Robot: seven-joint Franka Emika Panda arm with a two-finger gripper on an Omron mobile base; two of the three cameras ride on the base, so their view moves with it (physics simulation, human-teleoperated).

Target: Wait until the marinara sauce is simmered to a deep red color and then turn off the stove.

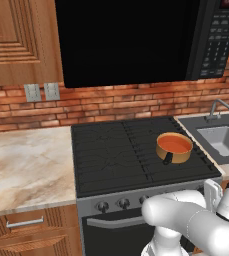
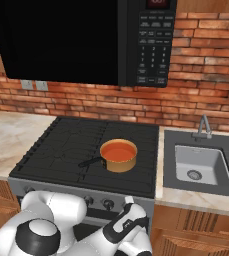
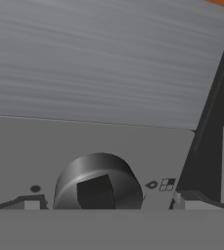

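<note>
A small copper saucepan (image 1: 174, 148) (image 2: 119, 155) stands on the right side of the black stove (image 1: 111, 155) (image 2: 61, 150), its dark handle pointing toward the front. The marinara sauce (image 1: 175, 143) (image 2: 118, 150) inside is a smooth orange-red disc. My gripper (image 3: 108, 202) is open, right up against the stove's steel front panel. One round dark knob (image 3: 98, 181) sits between its fingertips (image 3: 31, 202), and I cannot tell if they touch it. In the base views my white hand (image 2: 128, 220) reaches in low at the knob row (image 1: 123, 203), below the pan.
A black microwave (image 1: 136, 40) (image 2: 86, 40) hangs above the cooktop. A steel sink (image 1: 221, 140) (image 2: 198, 165) with a faucet lies to the right. To the left runs a marble counter (image 1: 26, 165) (image 2: 6, 135) over wooden drawers.
</note>
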